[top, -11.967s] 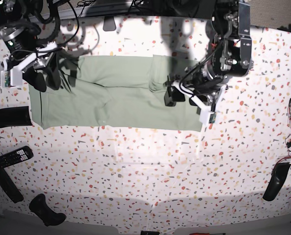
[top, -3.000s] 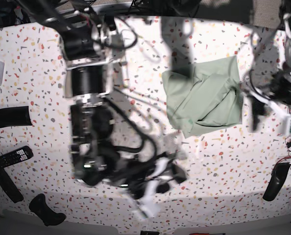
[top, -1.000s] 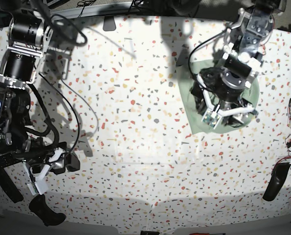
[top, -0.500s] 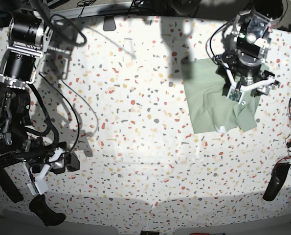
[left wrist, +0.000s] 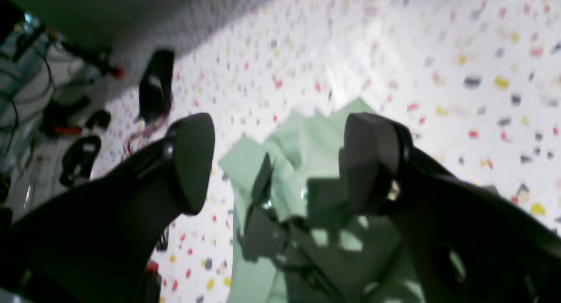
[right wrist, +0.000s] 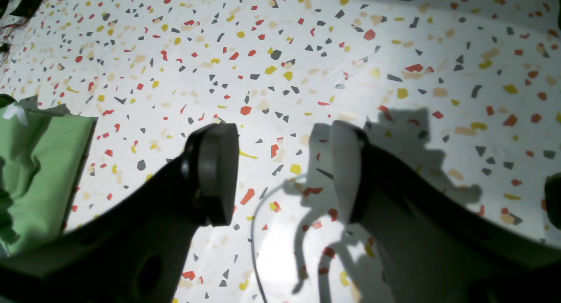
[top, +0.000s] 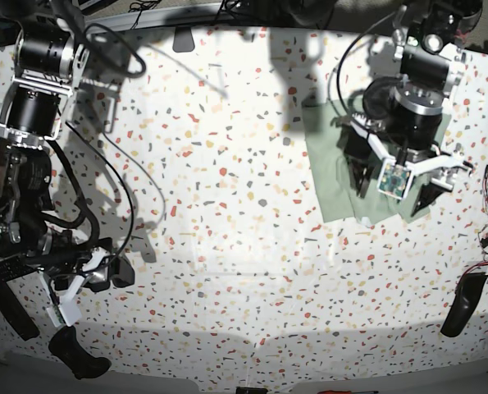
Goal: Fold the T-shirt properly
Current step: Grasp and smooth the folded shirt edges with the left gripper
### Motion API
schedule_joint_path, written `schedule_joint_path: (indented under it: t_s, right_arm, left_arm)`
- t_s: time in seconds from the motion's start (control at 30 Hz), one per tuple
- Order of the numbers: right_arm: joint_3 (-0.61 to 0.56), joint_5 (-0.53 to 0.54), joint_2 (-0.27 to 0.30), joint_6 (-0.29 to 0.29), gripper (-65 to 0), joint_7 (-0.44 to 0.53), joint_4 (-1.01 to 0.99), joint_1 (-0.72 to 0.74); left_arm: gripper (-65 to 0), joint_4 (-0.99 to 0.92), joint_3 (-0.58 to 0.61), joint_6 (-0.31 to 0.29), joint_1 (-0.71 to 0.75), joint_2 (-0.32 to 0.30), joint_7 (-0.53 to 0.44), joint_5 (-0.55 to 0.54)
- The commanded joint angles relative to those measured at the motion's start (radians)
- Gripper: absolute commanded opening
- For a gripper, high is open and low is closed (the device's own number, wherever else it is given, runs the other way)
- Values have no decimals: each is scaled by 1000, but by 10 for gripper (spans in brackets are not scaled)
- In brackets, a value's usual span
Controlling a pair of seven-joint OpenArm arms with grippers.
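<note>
My left claw (left wrist: pixel 278 162) hangs over the T-shirt (left wrist: pixel 298 171) with its two dark pads spread wide and nothing between them. In the left wrist view the pale green fabric lies bunched and creased below the gap, one pointed corner reaching out onto the speckled counter (left wrist: pixel 438 53). From the base view that claw (top: pixel 394 180) sits above the folded shirt (top: pixel 326 172), which lies on the far right part of the counter (top: pixel 227 205), and my arm covers much of it; only its left strip and a lower edge show clearly.

My right claw (right wrist: pixel 285 171) is parted too, empty, with bare speckled counter (right wrist: pixel 307 40) showing between its pads. A strip of the green shirt (right wrist: pixel 39 171) shows at the left edge of that view, well apart from the pads. In the base view this claw (top: pixel 92 287) is low on the left side, far from the shirt. A dark curved object (top: pixel 465 304) lies near the counter's right edge.
</note>
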Motion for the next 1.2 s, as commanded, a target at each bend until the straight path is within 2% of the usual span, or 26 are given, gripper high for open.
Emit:
schedule_joint_path:
  t_s: [0.0,0.1,0.23,0.4,0.5,0.7,0.87,1.07,1.17]
  right_arm:
    - [5,18,13,6,-325,23,16,28]
    - [5,18,13,6,-325,23,16,28]
    - [5,18,13,6,-325,20,16,28]
    - [5,18,13,6,-325,-3,16,27]
    - [5,18,13,6,-325,-6,16,27]
    - [5,18,13,6,-325,3,16,27]
    - [5,18,13,6,-325,16,16,28]
    - [5,18,13,6,-325,13,16,27]
    - [5,18,13,6,-325,10,16,27]
  left_arm:
    - [-223,3,-5,11,-24,-5,-34,10]
    - [-223,-79,-5,11,-77,27,-71,-8]
    - [-223,-263,-5,11,-163,123,-185,-61]
    - [-225,-440,-5,14,-206,216,-204,-142]
    - [-226,-505,-5,14,-195,221,-239,-144]
    - [-299,-460,-6,14,-190,221,-236,-145]
    - [-298,-408,-7,15,-187,221,-209,-148]
    - [-298,-418,-35,14,-115,219,-281,-144]
    - [-298,-417,-80,15,-110,204,-255,-145]
